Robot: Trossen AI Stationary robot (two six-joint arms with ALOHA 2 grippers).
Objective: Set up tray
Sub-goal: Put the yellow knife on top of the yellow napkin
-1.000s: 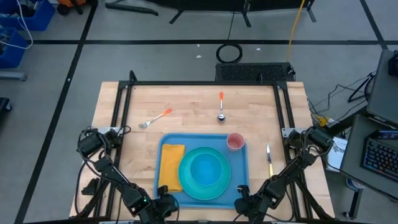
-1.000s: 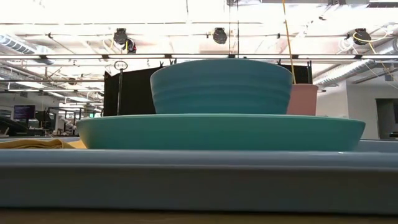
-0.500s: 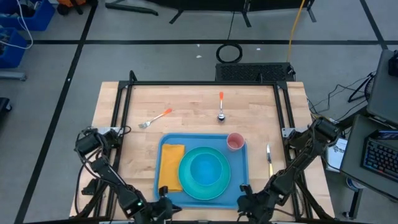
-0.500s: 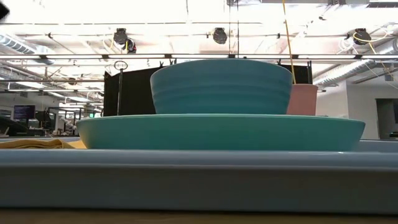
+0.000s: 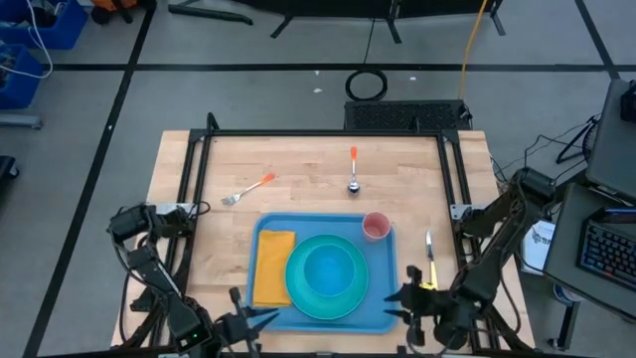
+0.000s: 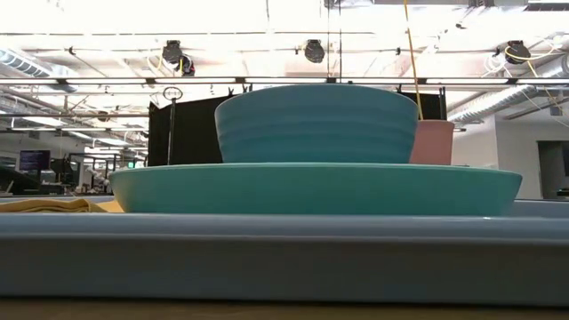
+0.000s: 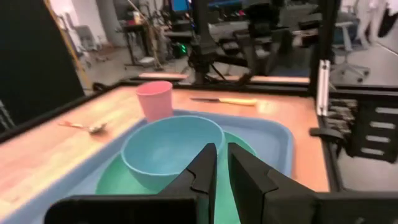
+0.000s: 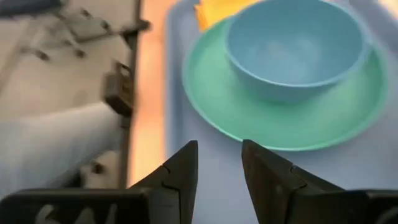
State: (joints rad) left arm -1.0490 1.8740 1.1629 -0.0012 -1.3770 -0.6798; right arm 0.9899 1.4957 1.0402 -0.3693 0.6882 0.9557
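The blue tray (image 5: 381, 261) lies flat near the table's front edge. On it sit a teal plate (image 5: 328, 276) with a light blue bowl (image 6: 316, 124), a yellow napkin (image 5: 272, 267) on the left, and a pink cup (image 5: 376, 226) at its far right corner. My left gripper (image 5: 264, 317) hovers off the tray's near left corner, its fingers a narrow slit apart (image 7: 222, 152). My right gripper (image 5: 402, 301) hovers off the near right corner, open (image 8: 219, 152). Neither has anything between its fingers.
An orange-handled fork (image 5: 248, 189) lies on the wood at the far left. An orange-handled spoon (image 5: 353, 171) lies at the far centre. A yellow-handled knife (image 5: 430, 257) lies right of the tray. A black frame (image 5: 328, 134) borders the table.
Both arms have risen at the tray's near corners. My right gripper has risen and gone a little toward the table's far edge. My left gripper has risen and turned. The tray and what is on it have stayed in place.
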